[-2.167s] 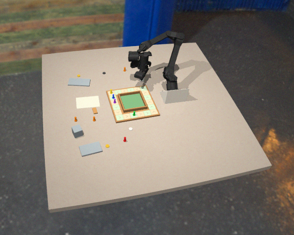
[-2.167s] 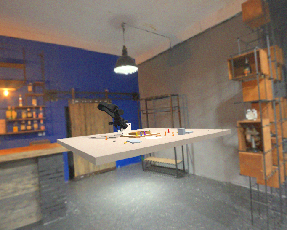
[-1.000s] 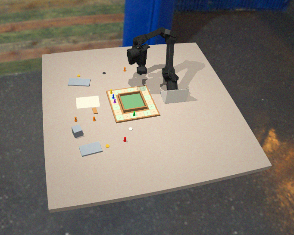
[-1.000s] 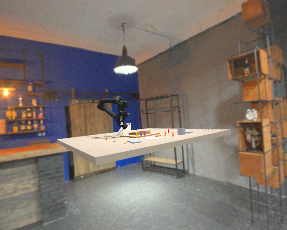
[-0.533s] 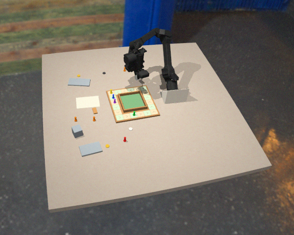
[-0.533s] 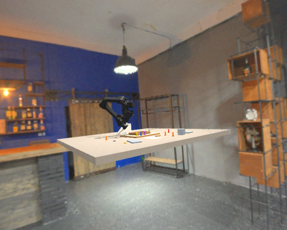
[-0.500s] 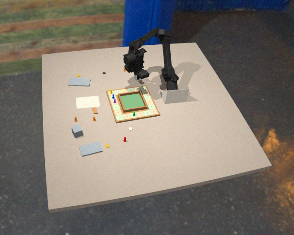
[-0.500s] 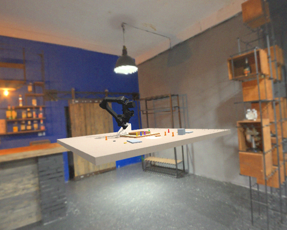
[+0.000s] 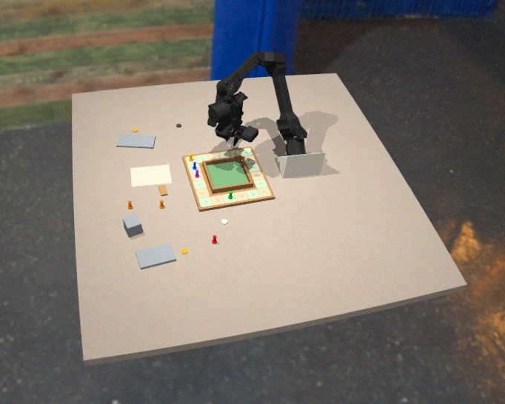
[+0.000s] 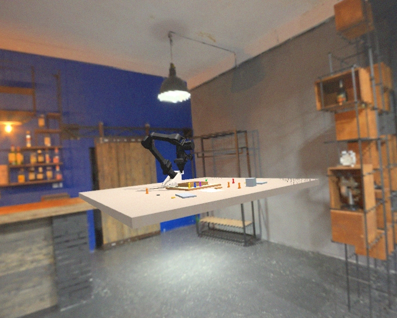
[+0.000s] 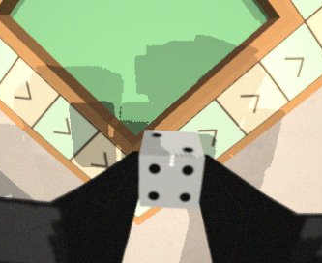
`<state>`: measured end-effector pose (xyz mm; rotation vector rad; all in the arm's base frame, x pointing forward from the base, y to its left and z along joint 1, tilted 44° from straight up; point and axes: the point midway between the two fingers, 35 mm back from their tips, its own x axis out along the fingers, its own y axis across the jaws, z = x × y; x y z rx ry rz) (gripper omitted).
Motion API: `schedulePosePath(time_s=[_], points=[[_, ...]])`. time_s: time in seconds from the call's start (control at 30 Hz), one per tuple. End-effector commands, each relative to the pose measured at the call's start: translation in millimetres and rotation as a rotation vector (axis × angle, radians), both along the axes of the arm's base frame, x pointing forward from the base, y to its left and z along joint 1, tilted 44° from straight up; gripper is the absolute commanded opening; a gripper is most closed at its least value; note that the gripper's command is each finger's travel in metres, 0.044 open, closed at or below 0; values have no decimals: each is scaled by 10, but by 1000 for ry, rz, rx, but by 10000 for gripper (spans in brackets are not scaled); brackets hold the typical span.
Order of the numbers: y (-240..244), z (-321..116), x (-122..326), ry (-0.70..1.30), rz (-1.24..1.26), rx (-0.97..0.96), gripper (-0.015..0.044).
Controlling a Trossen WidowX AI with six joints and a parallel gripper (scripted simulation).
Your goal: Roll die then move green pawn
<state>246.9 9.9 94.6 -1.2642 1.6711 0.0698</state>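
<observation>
My gripper (image 9: pixel 232 141) (image 10: pixel 180 170) (image 11: pixel 169 161) is shut on the white die (image 11: pixel 170 169) and holds it in the air over the back edge of the game board (image 9: pixel 213 200) (image 11: pixel 285 58). In the wrist view the die hangs just outside a corner of the tray. The die's face towards the wrist camera shows four pips. The tray (image 9: pixel 227 174) (image 11: pixel 106 34), green felt in a brown wooden rim, fills the board's middle. The green pawn (image 9: pixel 230 194) (image 10: pixel 205 180) stands on the board's front row. Yellow (image 9: pixel 191 156), blue (image 9: pixel 194 165) and purple (image 9: pixel 196 173) pawns stand on the left column.
Off the board to the left and front lie a cream card (image 9: pixel 150 174), two grey slabs (image 9: pixel 135 140) (image 9: pixel 155 254), a grey cube (image 9: pixel 132 225), two orange pawns (image 9: pixel 129 204) (image 9: pixel 161 203), a red pawn (image 9: pixel 214 239) and small discs (image 9: pixel 223 221) (image 9: pixel 184 251). The arm's base (image 9: pixel 301 164) stands to the board's right.
</observation>
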Motion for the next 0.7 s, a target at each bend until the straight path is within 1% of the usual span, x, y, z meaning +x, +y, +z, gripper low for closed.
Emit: schedulePosePath(time_s=[0.0, 0.57, 0.67], points=[[76, -90, 66, 83, 94, 0, 0], [346, -570, 226, 482, 512, -31, 0], [369, -614, 236, 516, 547, -34, 0]])
